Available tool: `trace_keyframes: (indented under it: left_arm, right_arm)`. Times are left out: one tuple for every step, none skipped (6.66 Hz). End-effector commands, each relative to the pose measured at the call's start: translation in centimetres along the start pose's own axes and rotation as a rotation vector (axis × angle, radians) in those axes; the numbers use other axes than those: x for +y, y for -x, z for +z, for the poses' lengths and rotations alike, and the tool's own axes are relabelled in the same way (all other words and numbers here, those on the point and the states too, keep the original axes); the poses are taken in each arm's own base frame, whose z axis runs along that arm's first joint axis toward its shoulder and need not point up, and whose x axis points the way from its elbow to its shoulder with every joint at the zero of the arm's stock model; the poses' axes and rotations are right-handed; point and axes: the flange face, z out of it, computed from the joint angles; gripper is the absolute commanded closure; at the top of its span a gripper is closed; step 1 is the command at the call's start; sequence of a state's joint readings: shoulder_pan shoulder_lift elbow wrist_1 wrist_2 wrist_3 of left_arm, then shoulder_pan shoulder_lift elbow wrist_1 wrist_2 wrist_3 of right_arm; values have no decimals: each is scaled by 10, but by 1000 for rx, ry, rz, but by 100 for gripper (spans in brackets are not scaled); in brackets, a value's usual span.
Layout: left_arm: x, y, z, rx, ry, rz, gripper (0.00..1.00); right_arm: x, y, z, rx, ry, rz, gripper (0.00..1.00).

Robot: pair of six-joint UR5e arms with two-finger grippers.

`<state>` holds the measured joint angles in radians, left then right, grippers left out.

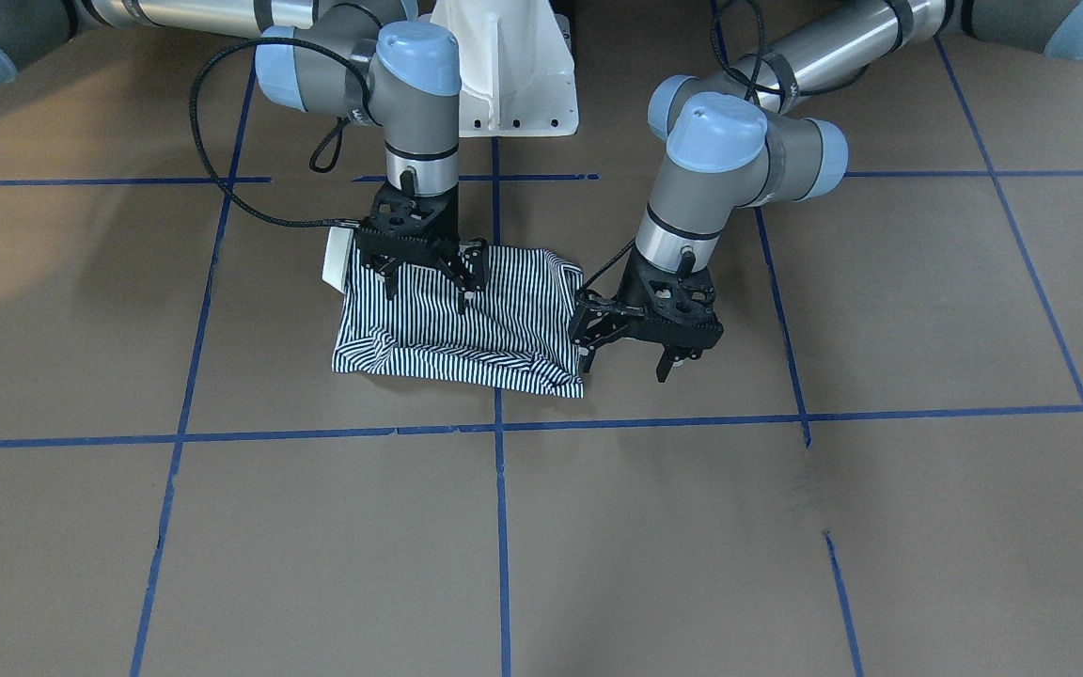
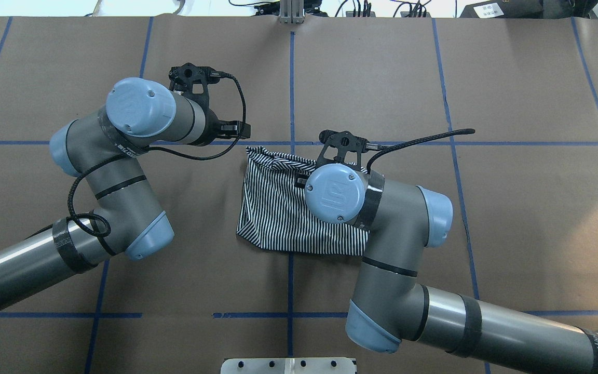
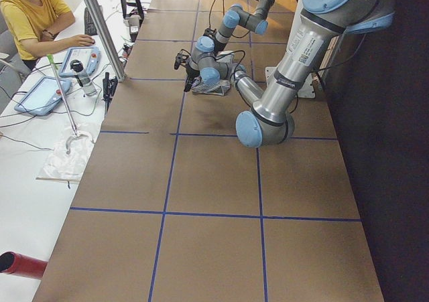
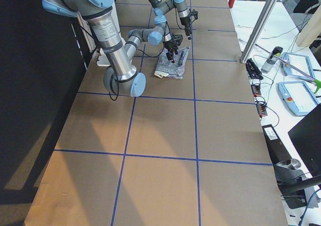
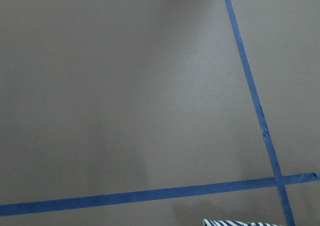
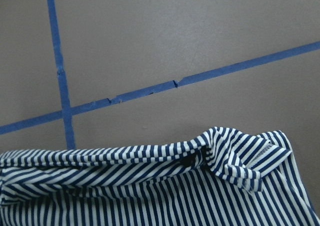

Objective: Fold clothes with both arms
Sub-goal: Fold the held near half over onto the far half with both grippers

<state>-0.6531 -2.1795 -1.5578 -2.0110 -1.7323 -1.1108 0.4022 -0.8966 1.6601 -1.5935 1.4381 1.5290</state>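
Observation:
The striped shirt (image 1: 466, 329) lies folded into a rough, wrinkled rectangle on the brown table, with its white collar (image 1: 335, 259) sticking out at one end. It also shows from above (image 2: 278, 208) and fills the lower part of the right wrist view (image 6: 150, 186). My right gripper (image 1: 427, 287) is open, pointing down over the shirt's back edge with its fingers spread across the fabric. My left gripper (image 1: 631, 362) is open and empty, just off the shirt's other end. In the left wrist view only a sliver of the shirt (image 5: 240, 222) shows.
Blue tape lines (image 1: 499, 527) divide the brown table into squares. The white pedestal base (image 1: 513, 66) stands behind the shirt. A person (image 3: 30, 17) sits at a side table with tablets (image 3: 40, 94) beyond the table's far edge.

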Motion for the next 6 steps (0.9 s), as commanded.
trace_keyframes:
  left_arm:
    - [0, 0, -3, 5, -3, -4, 0]
    - [0, 0, -3, 5, -3, -5, 0]
    - [1, 1, -3, 2, -2, -6, 0]
    - [1, 0, -4, 5, -3, -7, 0]
    - [3, 4, -8, 7, -4, -6, 0]
    - [5, 6, -7, 5, -2, -8, 0]
  right_arm:
    - [5, 6, 30, 61, -17, -59, 0]
    - [6, 2, 45, 92, -17, -66, 0]
    - [-8, -6, 61, 131, -27, -88, 0]
    - [-41, -12, 83, 184, -47, -83, 0]
    - [-90, -20, 112, 260, -63, -95, 0]
    - [-148, -34, 109, 268, -12, -95, 0]
